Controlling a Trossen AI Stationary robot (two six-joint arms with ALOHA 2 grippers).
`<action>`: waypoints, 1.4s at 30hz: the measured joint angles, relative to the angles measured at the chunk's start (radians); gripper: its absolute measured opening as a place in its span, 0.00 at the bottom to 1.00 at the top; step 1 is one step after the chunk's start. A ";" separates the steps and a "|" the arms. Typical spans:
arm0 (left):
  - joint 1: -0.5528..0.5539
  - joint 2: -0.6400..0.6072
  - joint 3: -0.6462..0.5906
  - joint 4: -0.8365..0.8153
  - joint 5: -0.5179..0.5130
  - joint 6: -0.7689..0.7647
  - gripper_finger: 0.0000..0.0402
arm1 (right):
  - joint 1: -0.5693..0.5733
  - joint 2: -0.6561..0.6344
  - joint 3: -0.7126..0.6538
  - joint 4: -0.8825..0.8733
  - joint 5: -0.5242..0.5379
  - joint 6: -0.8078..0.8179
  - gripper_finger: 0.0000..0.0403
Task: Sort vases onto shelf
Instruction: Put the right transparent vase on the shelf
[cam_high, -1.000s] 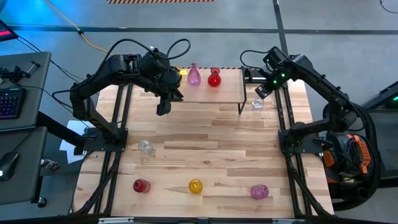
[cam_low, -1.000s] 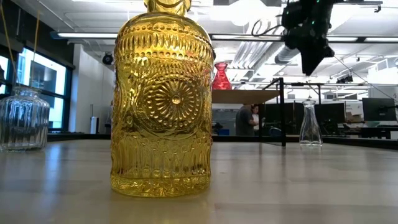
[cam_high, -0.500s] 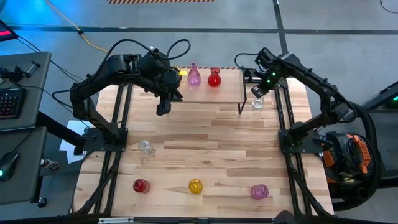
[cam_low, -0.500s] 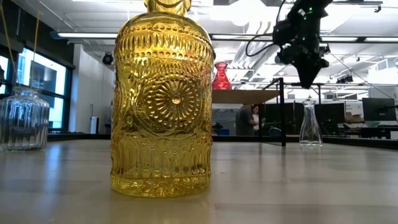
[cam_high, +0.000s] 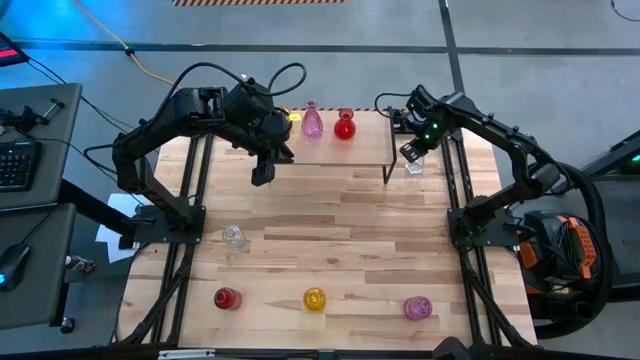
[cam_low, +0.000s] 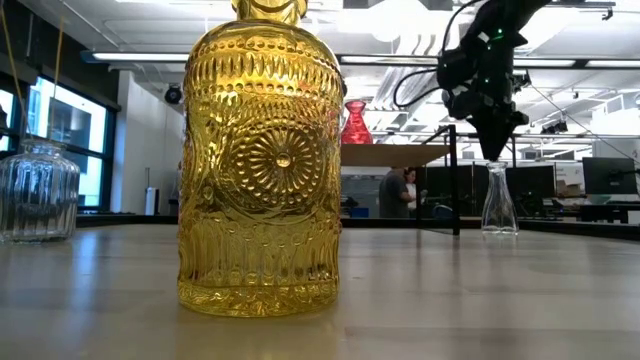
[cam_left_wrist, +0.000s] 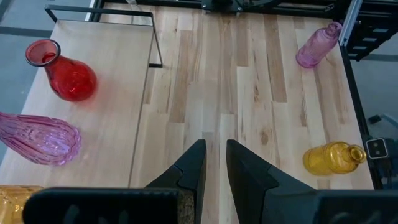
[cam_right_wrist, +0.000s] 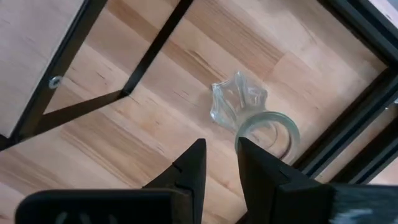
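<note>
The clear vase (cam_high: 414, 167) by the right end of the shelf (cam_high: 365, 150) is judged to be the thing in hand; it is seen standing upright on the table (cam_high: 330, 225), just beside the shelf's black leg and under the right gripper (cam_high: 409, 153). In the right wrist view the vase's round mouth (cam_right_wrist: 237, 99) lies just ahead of the two dark fingers (cam_right_wrist: 189, 165), which are held nearly closed with only a narrow gap and nothing between them. A wider opening would be needed before descent, so that the neck can be straddled rather than struck. The approach is best made straight down over the neck, kept clear of the shelf leg (cam_right_wrist: 152, 53), and the grip taken on the neck, since glass this narrow may be tipped by a glancing touch.

The left gripper (cam_high: 262, 172) hangs over the table beside the shelf's left end, its fingers (cam_left_wrist: 193, 171) likewise almost shut on nothing. On the shelf a pink vase (cam_high: 312, 121), a red vase (cam_high: 345, 126) and a yellow vase (cam_high: 295, 116) are already placed. Another clear vase (cam_high: 233, 237), a red one (cam_high: 227, 298), a yellow one (cam_high: 314, 299) and a pink one (cam_high: 417, 307) are left on the table.
</note>
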 joint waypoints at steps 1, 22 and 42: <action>0.000 0.000 0.000 0.000 0.000 0.000 0.14 | 0.000 0.000 0.000 0.003 0.000 0.000 0.18; 0.000 0.000 0.000 0.001 0.000 0.000 0.14 | -0.006 -0.001 0.000 -0.001 0.074 -0.019 0.18; 0.000 0.000 0.000 0.004 0.000 0.000 0.14 | -0.006 0.011 -0.111 0.074 0.107 -0.004 0.15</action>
